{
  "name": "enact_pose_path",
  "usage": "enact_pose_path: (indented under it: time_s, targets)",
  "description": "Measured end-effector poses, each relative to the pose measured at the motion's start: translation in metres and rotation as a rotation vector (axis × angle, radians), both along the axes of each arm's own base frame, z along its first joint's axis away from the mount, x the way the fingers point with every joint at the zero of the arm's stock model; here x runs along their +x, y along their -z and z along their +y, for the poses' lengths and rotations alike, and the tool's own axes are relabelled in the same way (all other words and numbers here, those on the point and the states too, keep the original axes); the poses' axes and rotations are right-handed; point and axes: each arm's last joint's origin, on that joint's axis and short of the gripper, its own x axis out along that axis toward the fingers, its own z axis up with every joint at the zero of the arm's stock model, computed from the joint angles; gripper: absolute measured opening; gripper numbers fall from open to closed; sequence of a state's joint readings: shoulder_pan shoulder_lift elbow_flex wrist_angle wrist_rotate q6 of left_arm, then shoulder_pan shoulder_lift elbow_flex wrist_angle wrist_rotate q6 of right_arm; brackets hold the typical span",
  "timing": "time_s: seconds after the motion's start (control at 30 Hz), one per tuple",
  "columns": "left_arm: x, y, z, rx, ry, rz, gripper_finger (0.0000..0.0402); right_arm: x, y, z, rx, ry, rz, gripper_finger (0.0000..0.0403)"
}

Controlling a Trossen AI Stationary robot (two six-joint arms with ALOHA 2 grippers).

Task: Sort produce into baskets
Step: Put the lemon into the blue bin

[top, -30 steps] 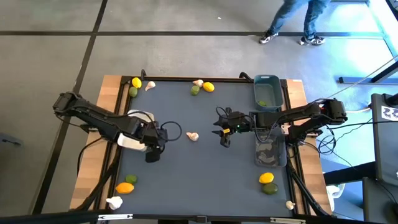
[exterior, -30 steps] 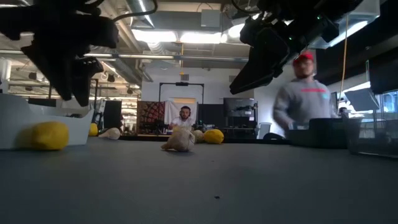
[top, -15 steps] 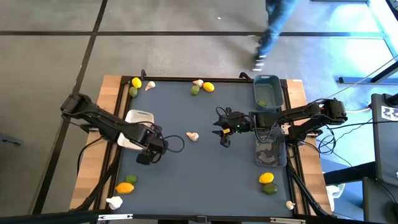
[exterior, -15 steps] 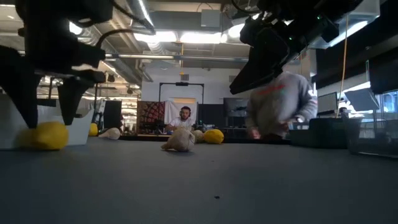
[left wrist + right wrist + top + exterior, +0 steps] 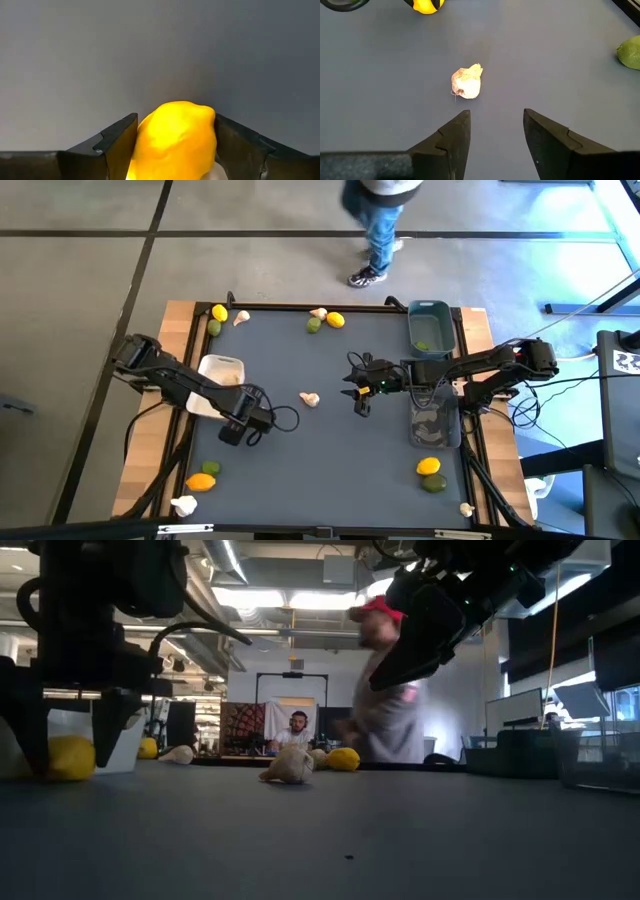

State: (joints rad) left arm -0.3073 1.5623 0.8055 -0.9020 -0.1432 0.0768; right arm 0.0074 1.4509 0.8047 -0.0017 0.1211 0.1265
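Tabletop [image 5: 320,470]: dark grey with light wood edges. Baskets: white [image 5: 222,370] at centre left, blue-grey [image 5: 430,310] at upper right, dark grey [image 5: 434,425] below it. Lemon [image 5: 175,140] between the left end effector [image 5: 175,150] fingers: bright yellow. Garlic bulb [image 5: 466,82] at frame centre: off-white. Limes [image 5: 314,325]: green

A garlic bulb [image 5: 466,83] is seen mid-frame on the table [image 5: 560,65], beyond parted jaws; a lemon [image 5: 426,5] at top, a lime [image 5: 629,51] at right.
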Motion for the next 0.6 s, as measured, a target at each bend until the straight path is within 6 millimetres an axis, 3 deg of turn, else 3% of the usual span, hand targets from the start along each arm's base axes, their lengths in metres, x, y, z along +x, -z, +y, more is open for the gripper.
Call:
enact_pose_path:
  time_s: [0.27, 0.6]
  targets:
    - [0.000, 0.000, 0.000, 0.000, -0.068, -0.012, 0.0169, 0.000, 0.000, 0.000, 0.000, 0.000, 0.000, 0.0182]
    - [0.016, -0.017, -0.005, -0.026, -0.131, -0.093, 0.0174, 0.000, 0.000, 0.000, 0.000, 0.001, 0.001, 0.0182]
